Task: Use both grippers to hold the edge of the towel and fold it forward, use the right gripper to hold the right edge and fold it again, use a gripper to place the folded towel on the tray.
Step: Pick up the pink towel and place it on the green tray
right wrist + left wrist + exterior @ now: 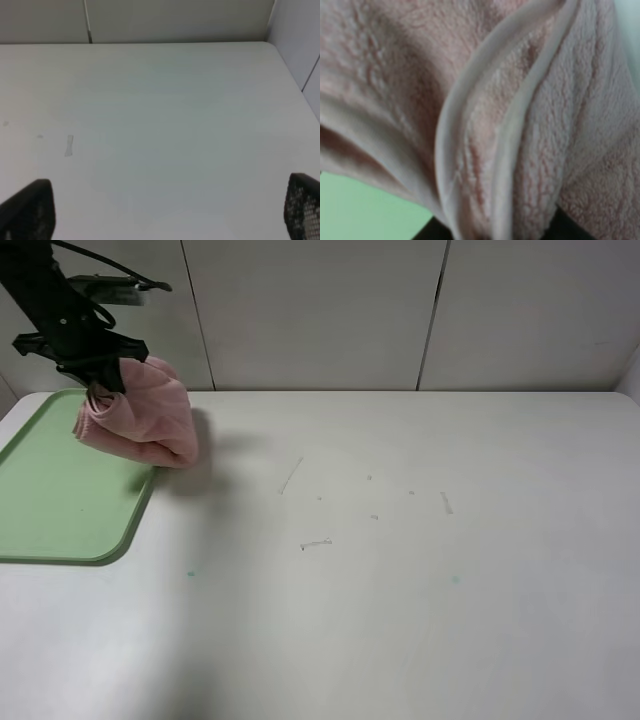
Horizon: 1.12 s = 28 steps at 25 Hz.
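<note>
White desk (pixel 400 570) and pale wall panels fill the scene, with a few faint scuffs on the desk top. Up at the far left corner, the left pincer (pixel 98 390) is clamped on the top of the towel (pixel 140 415), which hangs below it as a bunched pink bundle — folded hems show close up in the left wrist view (pixel 470 150). The bundle dangles over the far-right corner of the tray (pixel 60 500), partly past the rim and over the desk.

The step in hand looks like the placing. To do it well, I judge the pincer should carry the towel further over the green middle, lower until the cloth rests flat, and only then let go — otherwise a fold may spill over the rim.

Nothing lies in the tray yet. The right pincer (pixel 165 210) stands wide apart, holding nothing, above bare desk.
</note>
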Each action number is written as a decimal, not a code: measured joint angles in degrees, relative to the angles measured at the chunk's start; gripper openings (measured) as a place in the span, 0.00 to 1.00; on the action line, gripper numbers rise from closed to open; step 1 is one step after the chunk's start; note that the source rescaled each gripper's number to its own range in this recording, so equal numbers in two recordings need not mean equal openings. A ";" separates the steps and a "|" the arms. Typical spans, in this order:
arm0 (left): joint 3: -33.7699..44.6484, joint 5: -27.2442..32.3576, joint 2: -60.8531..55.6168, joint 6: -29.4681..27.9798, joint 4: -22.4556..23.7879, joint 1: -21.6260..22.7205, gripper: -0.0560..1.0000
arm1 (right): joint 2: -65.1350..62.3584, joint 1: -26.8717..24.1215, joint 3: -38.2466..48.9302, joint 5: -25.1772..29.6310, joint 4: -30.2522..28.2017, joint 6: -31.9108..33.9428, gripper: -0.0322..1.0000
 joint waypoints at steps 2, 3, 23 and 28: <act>0.00 -0.68 0.00 0.12 0.00 2.73 0.21 | 0.00 0.00 0.00 -0.12 0.00 0.00 1.00; 0.00 -1.03 0.00 0.26 0.00 4.01 0.21 | 0.00 0.00 0.00 -0.12 0.00 0.00 1.00; 0.40 -5.39 4.99 0.01 0.18 10.73 0.23 | 0.00 0.00 0.00 -0.12 0.00 0.00 1.00; -1.21 -5.37 4.33 -0.26 0.39 10.73 0.79 | 0.00 0.00 0.00 -0.12 0.00 0.00 1.00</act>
